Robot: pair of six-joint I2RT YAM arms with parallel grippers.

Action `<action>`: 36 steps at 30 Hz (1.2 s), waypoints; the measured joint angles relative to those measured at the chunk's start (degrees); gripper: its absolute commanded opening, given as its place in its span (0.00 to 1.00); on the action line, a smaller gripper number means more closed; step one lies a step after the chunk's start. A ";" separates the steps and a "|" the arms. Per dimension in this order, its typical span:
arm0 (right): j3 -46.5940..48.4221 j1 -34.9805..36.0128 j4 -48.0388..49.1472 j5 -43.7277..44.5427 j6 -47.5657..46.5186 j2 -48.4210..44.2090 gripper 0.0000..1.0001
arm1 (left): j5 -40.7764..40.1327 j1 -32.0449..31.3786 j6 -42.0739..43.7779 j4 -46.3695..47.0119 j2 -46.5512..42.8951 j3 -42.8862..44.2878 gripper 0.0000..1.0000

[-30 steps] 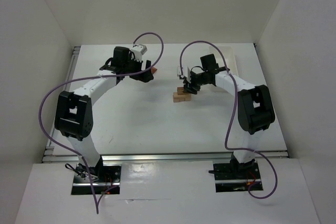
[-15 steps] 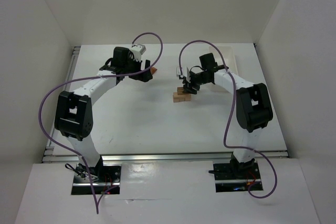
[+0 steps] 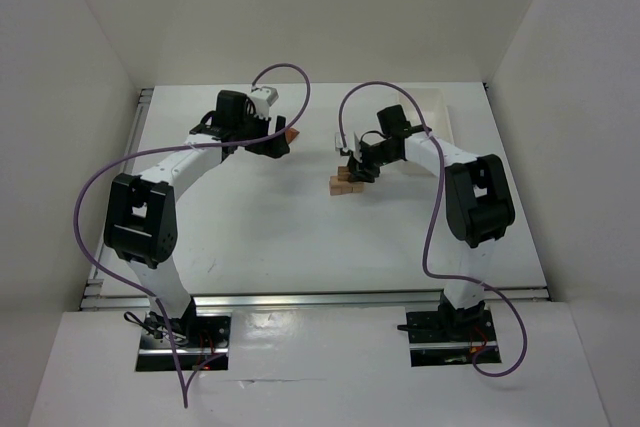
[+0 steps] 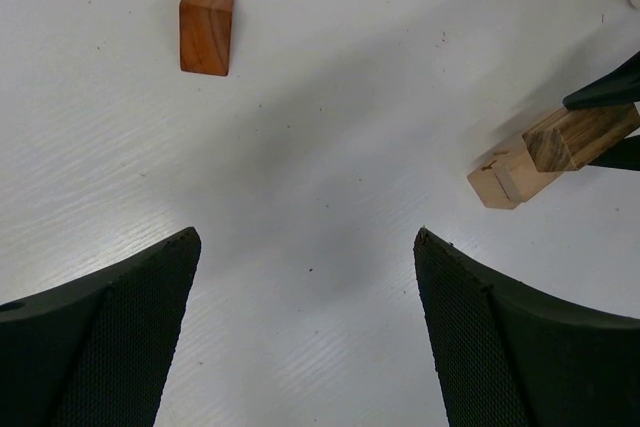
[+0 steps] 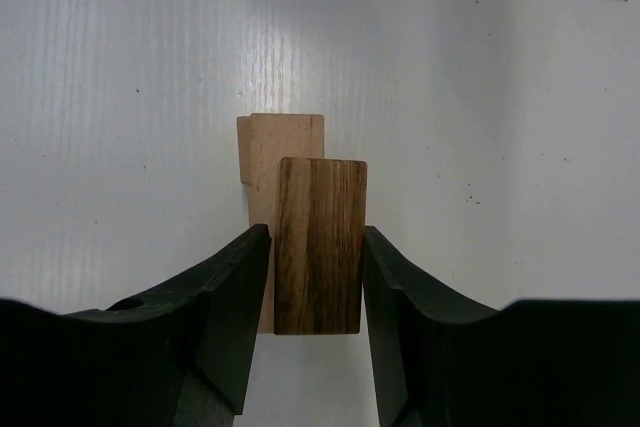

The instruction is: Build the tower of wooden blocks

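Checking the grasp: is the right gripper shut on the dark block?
Shut: the right gripper has both fingers pressing the dark block sides.

- I can read no text, label, brand, number or sign in any of my views.
- The wood block tower (image 5: 285, 142), a small stack of light-tan wooden blocks, shows only bare grain.
- The same goes for the dark-brown striped wooden block (image 5: 320, 247) and for the reddish-brown wooden block (image 4: 207, 27) at 11 o'clock in my left wrist view.

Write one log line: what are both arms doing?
right fingers: clamped on dark block over tan blocks | left fingers: open, empty | red-brown block: lying loose
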 measured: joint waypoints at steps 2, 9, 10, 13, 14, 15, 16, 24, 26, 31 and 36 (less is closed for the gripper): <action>0.09 0.11 0.00 -0.31 0.00 0.00 0.46 | 0.00 0.00 0.00 -0.17 0.00 0.00 0.93; 0.22 0.22 0.02 -0.76 0.04 0.00 0.28 | 0.00 0.00 0.17 -0.44 0.00 0.00 0.92; 0.22 0.22 0.02 -0.81 0.00 0.00 0.24 | 0.00 0.00 0.17 -0.52 0.00 0.00 0.92; 0.22 0.22 0.02 -0.81 0.00 0.00 0.24 | 0.00 0.00 0.20 -0.68 0.02 0.00 0.92; 0.22 0.22 0.02 -0.79 0.00 0.00 0.24 | 0.02 0.00 0.20 -0.72 0.02 0.00 0.92; 0.22 0.22 0.02 -0.81 -0.02 0.00 0.24 | 0.02 0.00 0.20 -0.79 0.02 0.00 0.92; 0.22 0.22 0.02 -0.79 -0.02 0.00 0.24 | 0.02 0.00 0.20 -0.81 0.02 0.00 0.92; 0.22 0.22 -0.07 -0.76 -0.66 -0.02 0.24 | 0.07 0.00 0.20 -1.03 0.04 0.00 0.92; 0.22 0.22 -0.11 -0.76 -0.76 -0.07 0.24 | 0.07 0.00 0.20 -1.03 0.09 0.00 0.90; 0.22 0.22 -0.92 -0.72 -1.44 -0.74 0.24 | 0.07 0.00 0.20 -1.07 0.57 0.00 0.90; 0.22 0.22 -1.09 -0.74 -1.70 -2.43 0.24 | 0.07 0.00 0.20 -1.20 0.74 0.00 0.90</action>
